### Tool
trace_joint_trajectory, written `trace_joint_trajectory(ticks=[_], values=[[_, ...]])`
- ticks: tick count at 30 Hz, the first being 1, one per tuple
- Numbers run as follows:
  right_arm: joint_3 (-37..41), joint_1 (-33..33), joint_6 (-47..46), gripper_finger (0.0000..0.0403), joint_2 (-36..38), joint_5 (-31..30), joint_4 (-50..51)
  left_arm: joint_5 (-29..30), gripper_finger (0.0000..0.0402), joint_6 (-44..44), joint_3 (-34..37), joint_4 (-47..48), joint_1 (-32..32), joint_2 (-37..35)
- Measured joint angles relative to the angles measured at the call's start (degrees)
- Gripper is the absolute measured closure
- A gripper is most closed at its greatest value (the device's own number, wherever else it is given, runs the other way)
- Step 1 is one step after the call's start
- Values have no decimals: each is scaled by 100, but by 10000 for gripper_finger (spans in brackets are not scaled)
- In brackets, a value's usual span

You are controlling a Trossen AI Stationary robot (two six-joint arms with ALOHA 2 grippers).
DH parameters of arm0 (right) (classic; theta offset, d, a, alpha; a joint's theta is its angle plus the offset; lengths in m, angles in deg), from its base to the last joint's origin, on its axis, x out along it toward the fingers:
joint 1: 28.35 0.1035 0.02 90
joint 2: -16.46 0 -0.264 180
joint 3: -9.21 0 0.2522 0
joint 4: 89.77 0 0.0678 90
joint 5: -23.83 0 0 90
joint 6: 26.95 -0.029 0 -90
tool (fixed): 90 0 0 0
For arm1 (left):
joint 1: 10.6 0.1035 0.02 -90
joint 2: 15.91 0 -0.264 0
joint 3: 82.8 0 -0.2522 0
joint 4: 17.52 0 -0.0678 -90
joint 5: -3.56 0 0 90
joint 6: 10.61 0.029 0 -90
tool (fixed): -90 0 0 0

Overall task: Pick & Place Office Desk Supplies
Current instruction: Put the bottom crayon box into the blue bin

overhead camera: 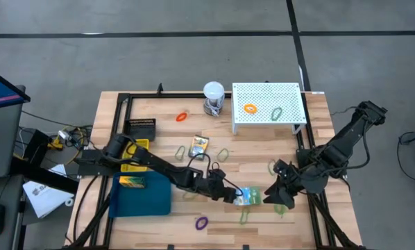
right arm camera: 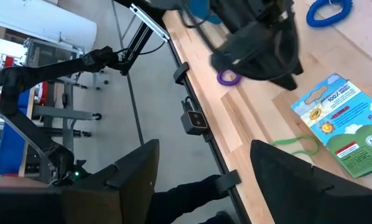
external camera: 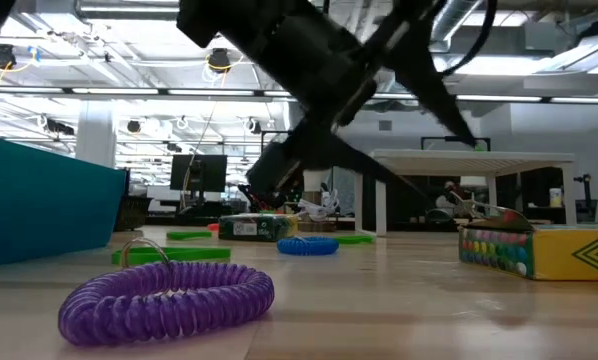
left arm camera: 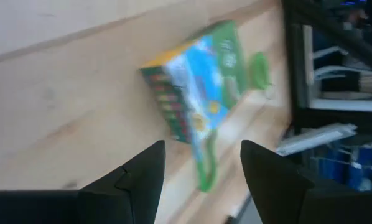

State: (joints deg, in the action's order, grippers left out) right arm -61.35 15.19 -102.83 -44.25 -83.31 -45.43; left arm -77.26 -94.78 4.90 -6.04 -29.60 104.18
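Note:
A flat blue-and-green printed packet [overhead camera: 248,196] lies flat on the table near its near edge, also in the left wrist view [left arm camera: 198,87] and the right wrist view [right arm camera: 344,124]. My left gripper [overhead camera: 230,192] [left arm camera: 201,171] is open just to the packet's left; the packet lies ahead of its fingertips, not between them. My right gripper [overhead camera: 275,196] [right arm camera: 201,180] is open just to the packet's right, above the table. A thin green loop [left arm camera: 206,165] [right arm camera: 296,144] lies at the packet's near side. A purple loop [overhead camera: 201,223] [external camera: 169,295] rests closer to the near edge.
Blue tray [overhead camera: 152,203] with a packet [overhead camera: 131,182] at its far end, yellow bin [overhead camera: 132,158] and black mesh basket [overhead camera: 141,128] stand at the left. The white perforated stand [overhead camera: 268,97] carries an orange and a green loop. More loops and a packet [overhead camera: 199,144] lie mid-table.

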Motion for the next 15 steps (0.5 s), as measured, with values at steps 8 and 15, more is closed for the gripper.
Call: trace_joint_trajectory(ticks=[8,15], values=[[-2,-7,146,154,-2,1,-77,-35,197,-72,1,-161,76,182],[-2,-7,192,154,-2,-87,-122,-159,206,-204,-11,-530,76,442]])
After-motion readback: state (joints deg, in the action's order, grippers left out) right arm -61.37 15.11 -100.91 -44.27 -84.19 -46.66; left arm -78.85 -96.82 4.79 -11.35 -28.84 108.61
